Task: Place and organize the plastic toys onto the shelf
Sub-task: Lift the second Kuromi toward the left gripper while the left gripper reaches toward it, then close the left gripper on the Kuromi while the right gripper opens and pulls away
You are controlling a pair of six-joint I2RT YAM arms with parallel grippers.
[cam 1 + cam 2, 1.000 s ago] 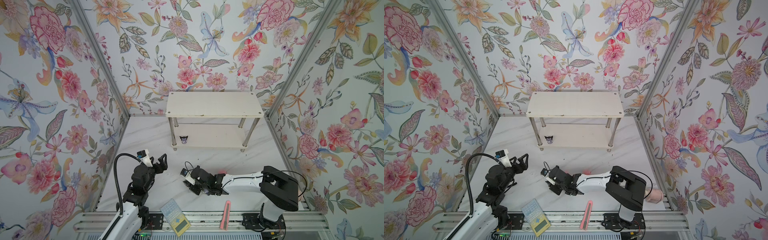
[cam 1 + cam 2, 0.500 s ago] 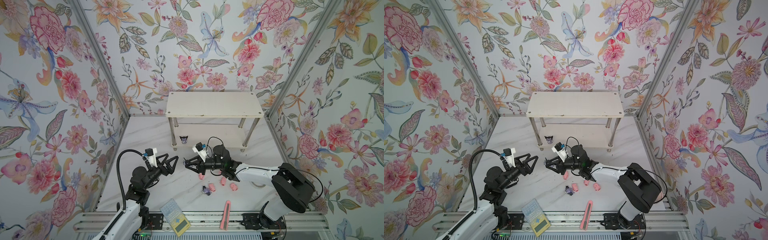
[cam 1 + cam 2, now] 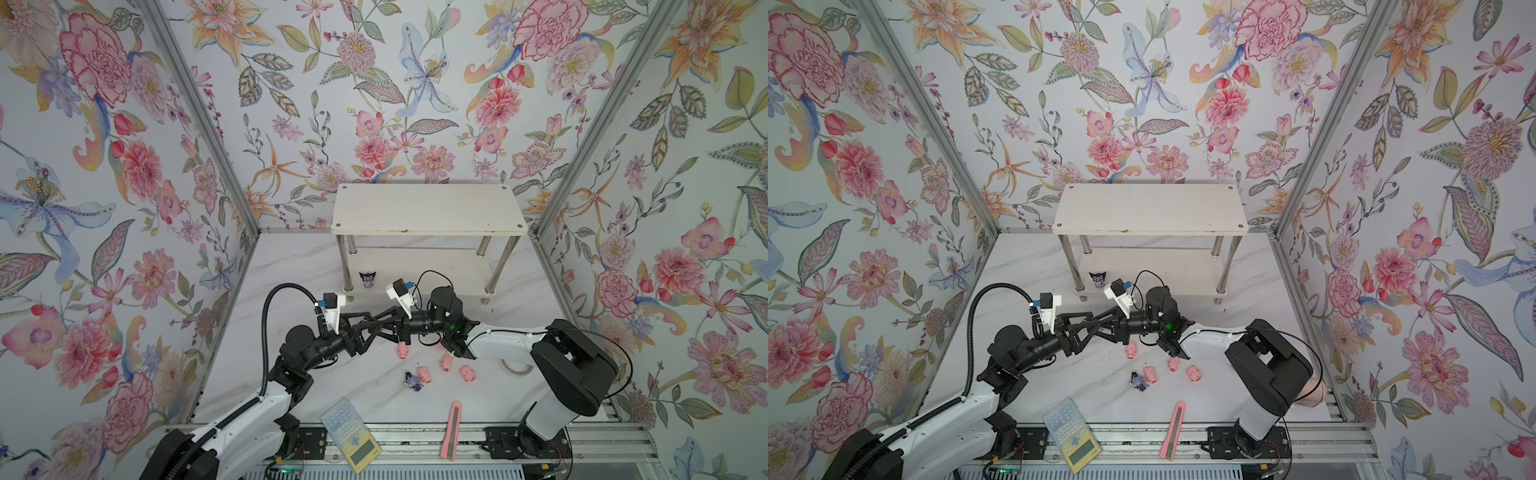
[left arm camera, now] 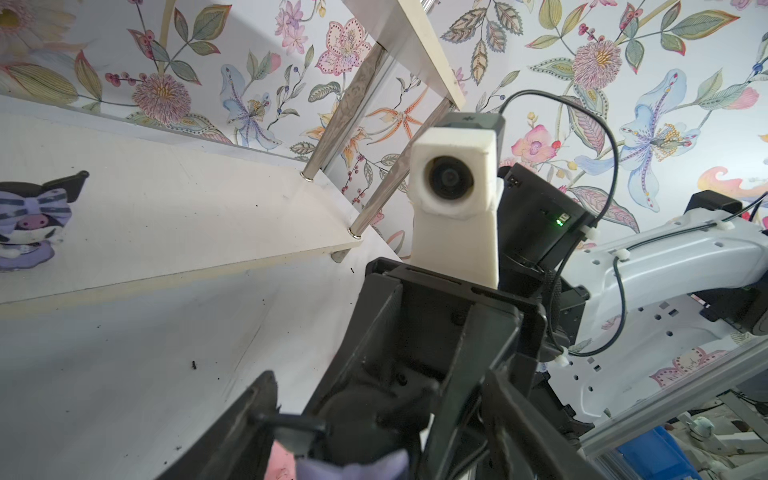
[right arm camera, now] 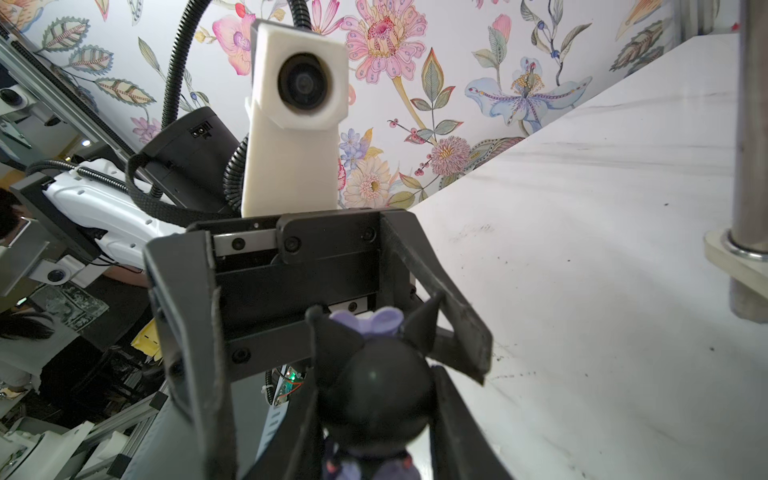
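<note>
My right gripper (image 3: 365,328) reaches left across the middle and is shut on a black-and-purple figurine (image 5: 374,395), held above the table. My left gripper (image 3: 384,328) meets it head-on. Its fingers (image 5: 203,332) stand open on either side of the same figurine, with a gap on one side. In both top views the held figurine is hidden by the jaws. The white two-tier shelf (image 3: 428,208) stands at the back, with one figurine (image 3: 368,279) upright on its lower board. Several pink pigs (image 3: 424,374) and a lying figurine (image 3: 412,380) sit on the table below the arms.
A blue-and-yellow calculator (image 3: 351,434) and a pink utility knife (image 3: 451,430) lie at the front edge. Floral walls close in both sides and the back. The shelf's chrome legs (image 3: 347,262) stand just beyond the two grippers.
The right gripper lifted a figurine from the toy cluster and tilted up to level. The left gripper moved right to meet it, opened wide, then narrowed around the figurine.
</note>
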